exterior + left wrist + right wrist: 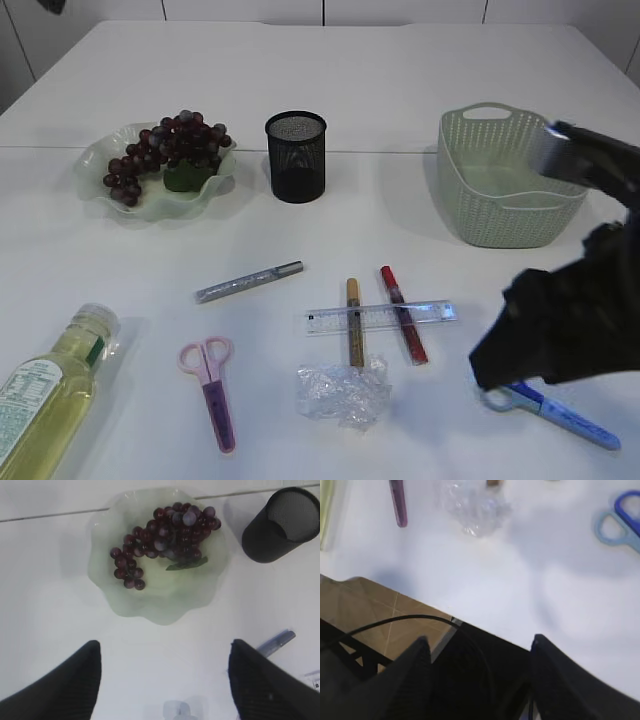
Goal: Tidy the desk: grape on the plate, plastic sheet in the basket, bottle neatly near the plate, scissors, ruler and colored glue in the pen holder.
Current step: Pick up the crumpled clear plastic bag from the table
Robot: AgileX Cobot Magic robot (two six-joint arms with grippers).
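Note:
Dark grapes [165, 145] lie on the pale green plate [150, 205]; the left wrist view shows both from above [165, 532]. The black mesh pen holder [296, 155] stands right of the plate. A crumpled plastic sheet [343, 392], pink scissors [210, 385], blue scissors [555, 410], a clear ruler [380, 317], silver [248, 281], gold [354, 320] and red [402, 312] glue pens and a bottle lying on its side [45, 395] are on the table. My left gripper [162, 655] is open and empty, above the bottle cap [177, 710]. My right gripper [477, 647] is open and empty over the table's front edge.
A pale green basket [505, 175] stands at the back right. My right arm [570, 320] is a blurred black mass over the blue scissors' handles. The right wrist view shows the plastic sheet [472, 505], blue scissors [620, 522] and brown floor [370, 610] past the table edge.

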